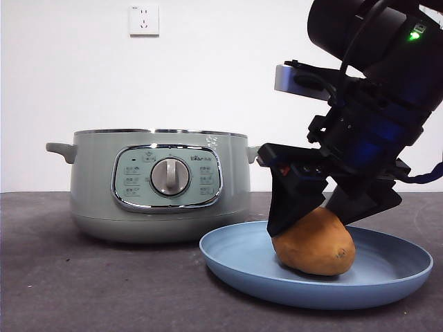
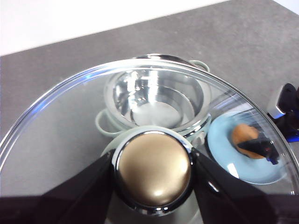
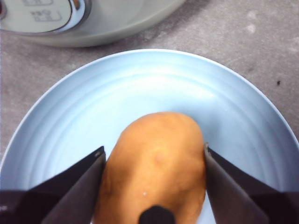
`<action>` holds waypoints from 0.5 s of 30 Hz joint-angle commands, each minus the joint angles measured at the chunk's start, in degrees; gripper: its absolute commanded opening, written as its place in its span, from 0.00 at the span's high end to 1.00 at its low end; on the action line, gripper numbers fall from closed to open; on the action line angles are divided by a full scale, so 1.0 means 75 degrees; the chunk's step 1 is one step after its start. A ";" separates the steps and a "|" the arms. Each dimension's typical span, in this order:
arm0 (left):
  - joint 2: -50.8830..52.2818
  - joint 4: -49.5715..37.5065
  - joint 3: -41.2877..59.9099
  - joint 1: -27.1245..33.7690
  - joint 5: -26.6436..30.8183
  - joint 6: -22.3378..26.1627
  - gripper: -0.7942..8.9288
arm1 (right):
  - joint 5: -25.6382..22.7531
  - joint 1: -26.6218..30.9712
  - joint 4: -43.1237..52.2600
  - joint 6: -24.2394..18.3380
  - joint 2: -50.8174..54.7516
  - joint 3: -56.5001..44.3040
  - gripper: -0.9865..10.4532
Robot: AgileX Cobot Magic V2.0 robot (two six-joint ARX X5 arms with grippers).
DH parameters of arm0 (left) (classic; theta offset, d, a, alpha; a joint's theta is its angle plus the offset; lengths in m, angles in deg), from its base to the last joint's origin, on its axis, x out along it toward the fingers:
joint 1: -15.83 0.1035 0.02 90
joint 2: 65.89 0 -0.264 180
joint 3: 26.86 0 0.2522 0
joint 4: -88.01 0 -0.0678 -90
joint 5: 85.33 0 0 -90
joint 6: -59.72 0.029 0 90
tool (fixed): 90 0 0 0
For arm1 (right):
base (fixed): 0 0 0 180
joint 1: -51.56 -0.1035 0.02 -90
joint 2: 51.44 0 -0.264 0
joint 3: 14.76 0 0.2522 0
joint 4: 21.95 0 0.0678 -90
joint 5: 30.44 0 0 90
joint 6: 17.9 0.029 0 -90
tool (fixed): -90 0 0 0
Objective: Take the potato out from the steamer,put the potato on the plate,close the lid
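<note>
The potato (image 1: pixel 315 243) is seen resting in the light-blue plate (image 1: pixel 235 259), which is set on the dark grey counter (image 1: pixel 83 290) just beside the steamer (image 1: pixel 156 183). The potato is flanked by the black jaws of the right gripper (image 3: pixel 154 161), one at each side and touching its skin; it is clamped between them while its underside is already on the plate. In the front view this arm is seen coming down from the upper right corner.

The steamer is left uncovered, and its shiny inner bowl is shown bare in the left wrist view. The lid (image 2: pixel 60 121) is held above it by the left gripper (image 2: pixel 153 170), whose jaws are closed on the knob (image 2: pixel 154 170). Through the glass, the plate and potato are visible beside the steamer.

A white wall socket (image 1: pixel 144 20) is mounted above the steamer.
</note>
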 commanded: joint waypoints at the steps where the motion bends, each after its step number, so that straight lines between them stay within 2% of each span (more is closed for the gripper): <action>1: -0.0163 -0.0624 -0.0052 0.0020 -0.0283 -0.0020 0.93 | 0.0006 -0.0003 -0.0070 0.0134 -0.0038 -0.0073 0.46; 3: -0.0315 -0.0877 -0.0052 0.0020 -0.0289 -0.0020 0.93 | 0.0003 -0.0003 -0.0096 0.0210 -0.0038 -0.0073 0.38; 9: -0.1037 -0.1647 -0.0052 -0.0003 -0.0714 -0.0017 0.93 | -0.0023 -0.0003 -0.0117 0.0259 0.0184 -0.0067 0.38; 15: -0.1988 -0.2687 -0.0052 -0.0111 -0.0880 0.0000 0.93 | -0.0064 -0.0003 -0.0289 0.0259 0.1113 -0.0044 0.38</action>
